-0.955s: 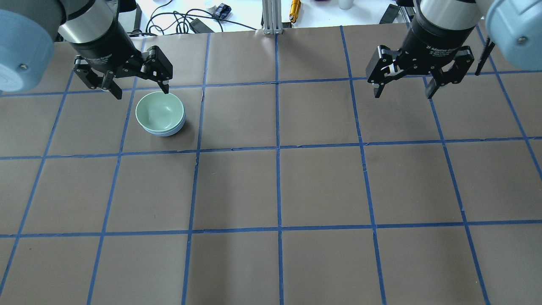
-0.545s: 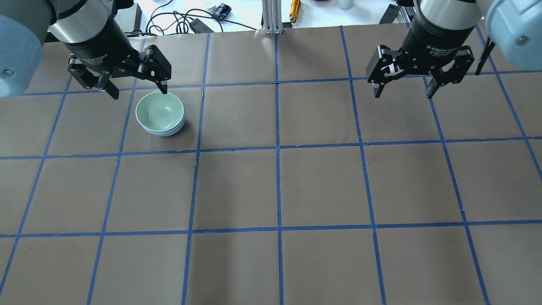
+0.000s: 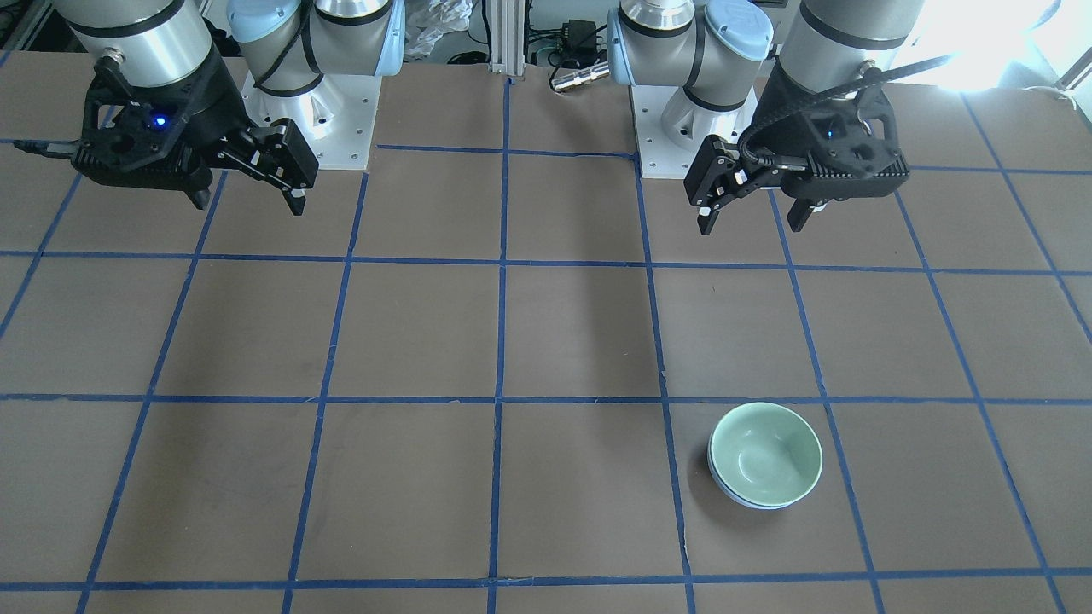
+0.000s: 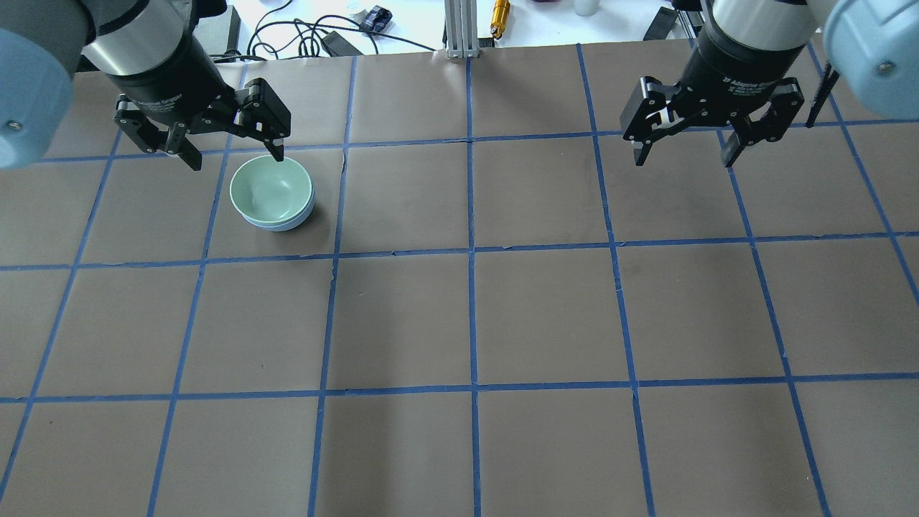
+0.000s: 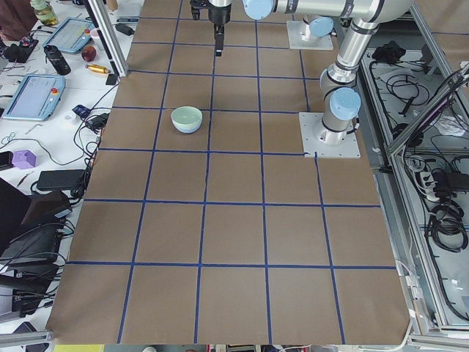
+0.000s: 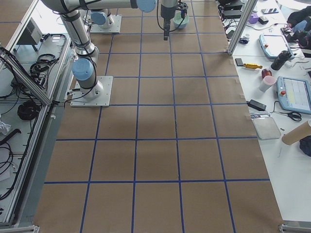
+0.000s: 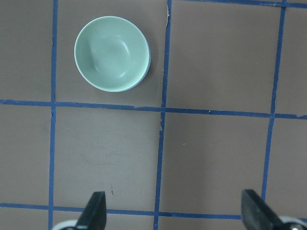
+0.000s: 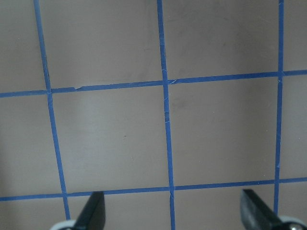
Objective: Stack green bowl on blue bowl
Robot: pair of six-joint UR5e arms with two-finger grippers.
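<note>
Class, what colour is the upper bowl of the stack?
The upper bowl is pale green; left wrist view.

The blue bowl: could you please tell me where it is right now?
The blue bowl sits left of centre in the overhead view, nested under the green bowl, close by the open left gripper.

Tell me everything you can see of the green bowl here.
The green bowl is small, round, glossy pale mint, plain and empty, ceramic-like. It sits upright, nested in the blue bowl, whose rim shows only as a thin sliver beneath it. The stack stands inside one taped square of the brown table. The open left gripper hangs apart from it; only the blue bowl touches it.
</note>
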